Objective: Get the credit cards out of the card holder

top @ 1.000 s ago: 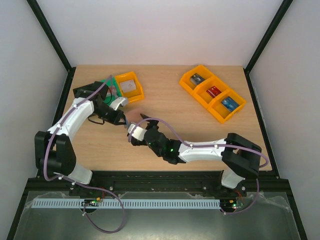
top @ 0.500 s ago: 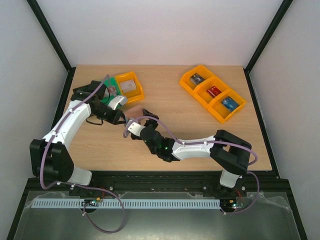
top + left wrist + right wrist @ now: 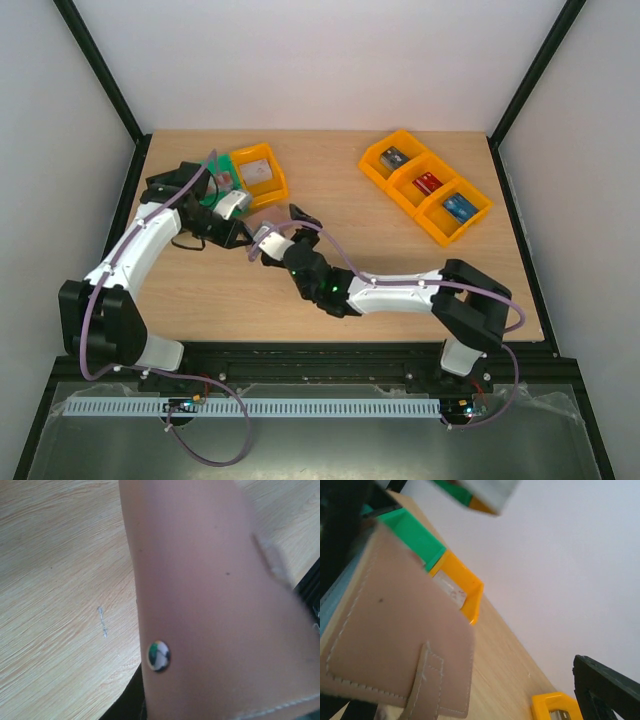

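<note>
Pinching the tan wallet (image 3: 395, 645) between pressed-together jaws above the table (image 3: 60, 580), the left gripper (image 3: 238, 232) presents it directly ahead of the nearer, free right gripper (image 3: 281, 228), whose fingers (image 3: 605, 690) are spread wide, stitched outer face toward them, no cards showing.

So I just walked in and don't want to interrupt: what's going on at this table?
The left gripper is shut on a tan card holder, which it holds above the wooden table, near the orange bin and the green bin. The right gripper is wide open right beside the holder, seemingly about to work on it. No card shows coming out of it, so the job looks barely begun.
</note>
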Controlling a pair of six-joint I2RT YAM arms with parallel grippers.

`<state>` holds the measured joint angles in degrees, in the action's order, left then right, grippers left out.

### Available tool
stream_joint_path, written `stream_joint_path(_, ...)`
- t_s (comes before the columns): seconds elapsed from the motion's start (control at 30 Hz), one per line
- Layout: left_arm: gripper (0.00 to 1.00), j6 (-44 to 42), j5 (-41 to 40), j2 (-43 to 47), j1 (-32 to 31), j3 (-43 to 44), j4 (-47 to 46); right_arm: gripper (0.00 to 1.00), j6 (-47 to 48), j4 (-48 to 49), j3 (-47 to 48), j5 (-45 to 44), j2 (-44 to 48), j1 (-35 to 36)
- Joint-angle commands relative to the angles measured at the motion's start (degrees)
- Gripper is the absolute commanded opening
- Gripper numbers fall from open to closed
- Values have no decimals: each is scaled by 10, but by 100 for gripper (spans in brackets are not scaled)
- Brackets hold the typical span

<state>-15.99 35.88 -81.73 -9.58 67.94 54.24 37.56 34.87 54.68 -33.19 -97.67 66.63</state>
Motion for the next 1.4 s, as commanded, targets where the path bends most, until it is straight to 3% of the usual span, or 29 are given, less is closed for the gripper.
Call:
stream_joint_path(0.0,2,-1,-6,10,-5,-11,9,98,-49,-4,5,10,57,-19)
stream_joint_path(0.23,2,-37,43,34,-19,-9,26,97,-82,-52,2,105,61,-52)
stream_joint_path(0.5,2,-75,23,47,-40,-19,35,91,-85,-187,39,248,86,-81)
stream_joint_path(0.57,2,-84,6,45,-43,-23,36,80,-91,-196,37,269,98,-84)
stream_joint_path(0.63,2,-85,-5,42,-44,-22,37,59,-100,-196,32,280,107,-84)
stream_joint_path(0.77,2,-96,-2,33,-50,-18,45,39,-114,-199,30,302,126,-84)
stream_joint_path(0.87,2,-107,13,31,-51,-10,50,18,-126,-219,41,313,131,-85)
stream_joint_path(0.93,20,-108,17,29,-49,-1,49,2,-146,-244,51,322,134,-89)
stream_joint_path(1.03,50,-97,14,32,-43,11,42,2,-198,-280,58,373,148,-109)
stream_joint_path(1.3,95,-77,10,58,-4,11,-28,2,-404,-352,102,558,149,-190)
stream_joint_path(1.37,99,-77,32,64,-1,12,-41,1,-443,-358,113,589,142,-201)
